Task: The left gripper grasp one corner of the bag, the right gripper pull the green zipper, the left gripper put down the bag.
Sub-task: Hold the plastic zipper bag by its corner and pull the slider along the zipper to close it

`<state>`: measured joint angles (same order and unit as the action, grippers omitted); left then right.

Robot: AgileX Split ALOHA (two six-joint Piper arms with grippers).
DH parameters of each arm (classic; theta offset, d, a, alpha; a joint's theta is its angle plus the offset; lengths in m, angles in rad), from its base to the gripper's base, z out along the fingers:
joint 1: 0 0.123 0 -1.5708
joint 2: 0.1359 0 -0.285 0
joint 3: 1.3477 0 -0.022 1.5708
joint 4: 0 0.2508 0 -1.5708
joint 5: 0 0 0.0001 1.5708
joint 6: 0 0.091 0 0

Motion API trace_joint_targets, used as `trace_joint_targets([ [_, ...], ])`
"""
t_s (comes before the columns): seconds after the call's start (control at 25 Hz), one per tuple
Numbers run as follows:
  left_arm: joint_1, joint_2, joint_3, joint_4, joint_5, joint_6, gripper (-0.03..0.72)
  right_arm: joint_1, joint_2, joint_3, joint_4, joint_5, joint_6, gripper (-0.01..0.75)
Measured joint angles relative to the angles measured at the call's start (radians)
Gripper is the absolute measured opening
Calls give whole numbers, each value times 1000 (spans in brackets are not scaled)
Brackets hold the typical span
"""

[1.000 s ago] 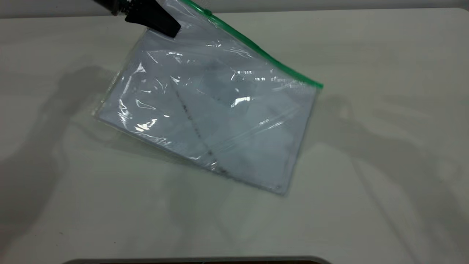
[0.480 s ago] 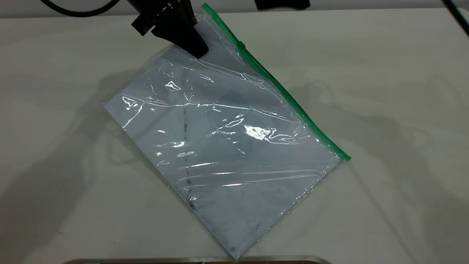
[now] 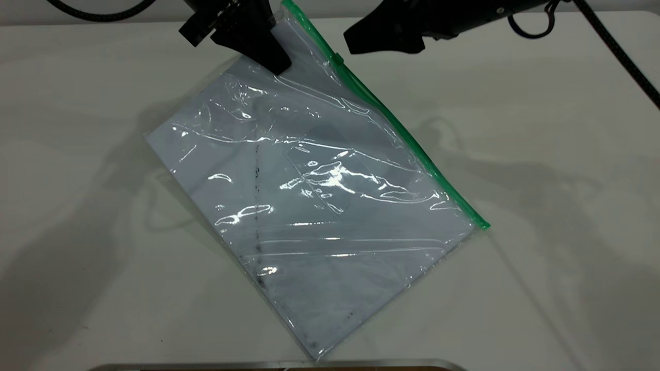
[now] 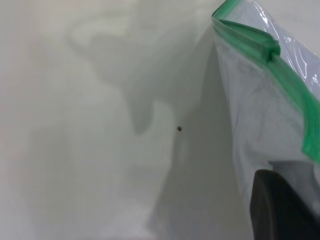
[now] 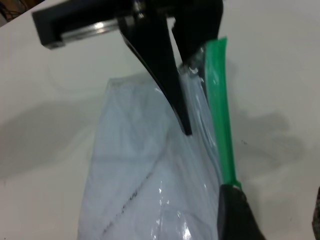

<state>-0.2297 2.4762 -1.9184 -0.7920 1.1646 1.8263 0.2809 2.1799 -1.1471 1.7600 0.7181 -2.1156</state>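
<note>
The bag (image 3: 309,206), a clear pouch with pale sheets and a dark smudge line, slopes down across the table from its raised far corner. My left gripper (image 3: 276,61) is shut on that corner, just beside the green zipper (image 3: 402,134). The zipper's small slider tab (image 3: 337,57) sits near the held end. My right gripper (image 3: 353,44) hovers open just right of the tab, touching nothing. In the right wrist view one of its fingers (image 5: 235,215) lies against the green zipper (image 5: 220,110), with the left gripper (image 5: 170,85) beyond. The left wrist view shows the tab (image 4: 272,50) and the bag (image 4: 260,115).
The white table (image 3: 541,232) spreads wide on both sides of the bag. A dark rim (image 3: 278,366) runs along its near edge. Black cables hang at the far left (image 3: 98,10) and far right (image 3: 619,46).
The bag swung round and down so its green edge now runs steeply toward the near right. The right gripper came in from the far right up to the slider tab.
</note>
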Motion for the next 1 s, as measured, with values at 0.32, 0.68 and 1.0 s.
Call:
trace_joint_targets([
  [0.32, 0, -23, 0, 12, 0, 3, 51, 0, 53, -54, 5, 21, 0, 412],
  [0.68, 0, -23, 0, 12, 0, 3, 51, 22, 53, -81, 6, 28, -1, 412],
  [1.0, 0, -23, 0, 12, 0, 3, 51, 39, 76, -82, 6, 32, -1, 406],
])
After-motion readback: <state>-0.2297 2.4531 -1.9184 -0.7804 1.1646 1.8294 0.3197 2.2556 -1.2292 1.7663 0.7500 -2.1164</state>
